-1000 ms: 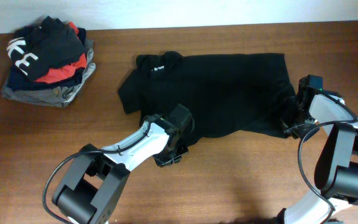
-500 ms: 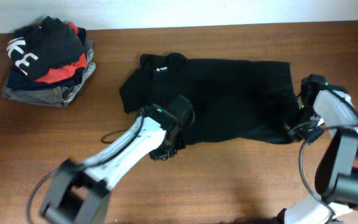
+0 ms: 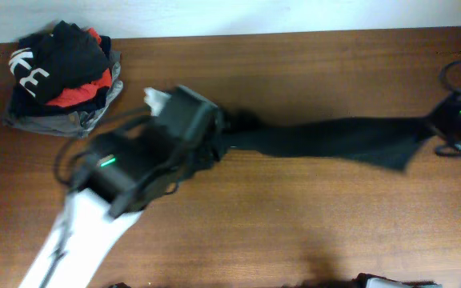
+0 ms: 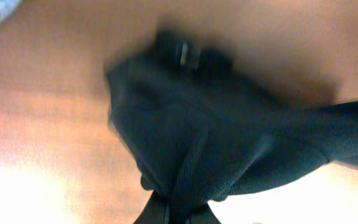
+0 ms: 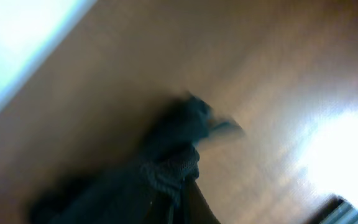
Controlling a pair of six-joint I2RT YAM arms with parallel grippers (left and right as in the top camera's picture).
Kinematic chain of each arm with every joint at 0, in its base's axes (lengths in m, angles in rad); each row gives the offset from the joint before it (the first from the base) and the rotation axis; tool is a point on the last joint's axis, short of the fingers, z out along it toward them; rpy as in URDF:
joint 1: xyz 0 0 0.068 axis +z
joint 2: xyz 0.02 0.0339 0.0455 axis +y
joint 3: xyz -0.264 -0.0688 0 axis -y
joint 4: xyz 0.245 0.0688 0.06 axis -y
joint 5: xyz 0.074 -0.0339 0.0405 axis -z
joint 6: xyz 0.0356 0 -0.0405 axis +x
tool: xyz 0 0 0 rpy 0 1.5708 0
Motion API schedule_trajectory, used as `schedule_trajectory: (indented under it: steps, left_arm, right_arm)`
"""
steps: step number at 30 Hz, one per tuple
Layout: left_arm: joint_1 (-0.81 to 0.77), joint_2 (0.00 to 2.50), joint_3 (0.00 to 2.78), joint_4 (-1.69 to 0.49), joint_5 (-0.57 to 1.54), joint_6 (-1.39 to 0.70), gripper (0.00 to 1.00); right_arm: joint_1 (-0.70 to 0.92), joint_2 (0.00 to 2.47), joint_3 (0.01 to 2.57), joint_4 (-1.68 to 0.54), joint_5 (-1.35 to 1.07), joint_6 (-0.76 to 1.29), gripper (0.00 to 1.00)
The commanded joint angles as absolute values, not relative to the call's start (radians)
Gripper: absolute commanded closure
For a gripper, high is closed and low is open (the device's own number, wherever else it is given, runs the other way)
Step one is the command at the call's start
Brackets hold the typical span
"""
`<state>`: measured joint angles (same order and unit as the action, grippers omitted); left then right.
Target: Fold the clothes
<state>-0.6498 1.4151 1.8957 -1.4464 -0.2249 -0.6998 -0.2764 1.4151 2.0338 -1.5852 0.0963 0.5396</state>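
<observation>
My left gripper (image 4: 174,214) is pinched on one bunched end of the black top (image 3: 334,141), and my right gripper (image 5: 180,198) is pinched on the other. The top stretches between them as a narrow band over the table (image 3: 294,232). A pile (image 3: 61,76) of garments sits at the far left corner, well apart.

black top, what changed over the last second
The black top, lying flat before, is now stretched into a narrow band. The left gripper lifted its end straight up, the right gripper did the same with the other. The folded pile stayed put.
</observation>
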Motion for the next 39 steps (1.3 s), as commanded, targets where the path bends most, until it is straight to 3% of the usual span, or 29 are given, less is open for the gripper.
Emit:
schedule_trajectory:
  steps: [1,11,24,32,39]
  left_arm:
    - [-0.652,1.372,2.089,-1.494,-0.285,-0.626,0.99]
    - [-0.652,1.372,2.543,-1.588,-0.317,-0.544,0.99]
    - [-0.628,1.554,2.564,-1.505,-0.628,-0.519,0.99]
    - [-0.489,1.681,2.564,-1.435,-0.635,-0.451,0.99]
    - [-0.499,1.619,2.601,-1.425,-0.591,-0.450,0.99]
  right_arm:
    - [-0.282,1.372,2.210,-1.644,0.082,0.505,0.96]
    - [-0.282,1.330,2.454,-1.698,0.005,0.464,0.96]
    - [-0.282,1.525,2.453,-1.594,-0.049,0.472,0.96]
    - [-0.282,1.622,2.454,-1.569,0.039,0.422,0.96]
    - [-0.282,1.528,2.475,-1.572,-0.035,0.374,0.96]
